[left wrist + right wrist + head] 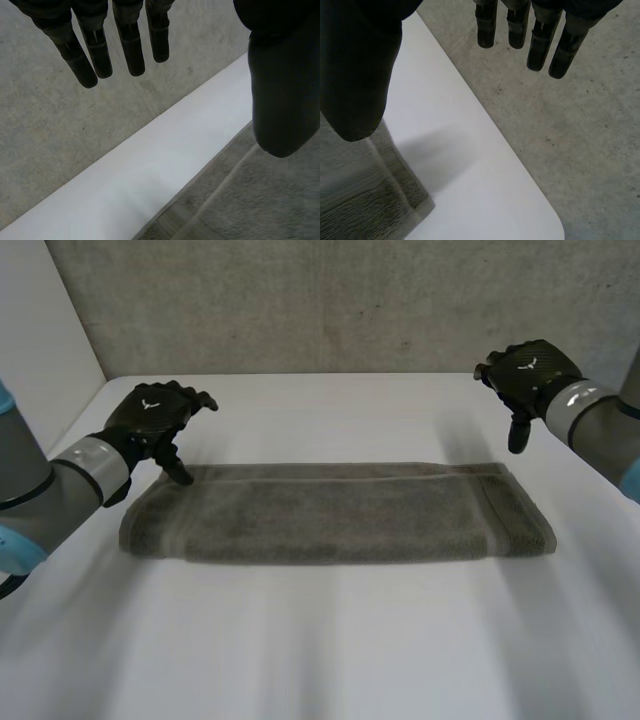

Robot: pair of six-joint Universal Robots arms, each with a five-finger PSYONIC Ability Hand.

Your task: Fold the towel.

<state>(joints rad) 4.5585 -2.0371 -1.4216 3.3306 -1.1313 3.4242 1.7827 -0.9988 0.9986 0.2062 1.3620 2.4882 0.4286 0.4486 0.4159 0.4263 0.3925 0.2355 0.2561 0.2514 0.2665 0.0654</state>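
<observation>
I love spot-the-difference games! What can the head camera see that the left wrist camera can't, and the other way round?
Head view, not left wrist: the whole towel, a long grey strip lying flat, and the right hand, open near the towel's far right corner without touching it.
Left wrist, not head: the left hand from its palm side, fingers straight, thumb over the towel's edge.
Both: the towel, the white table, the left hand and the grey concrete wall.

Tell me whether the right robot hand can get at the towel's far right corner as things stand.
Probably yes. The right robot hand is open just beyond that corner of the towel, with bare table between them and nothing in the way.
</observation>
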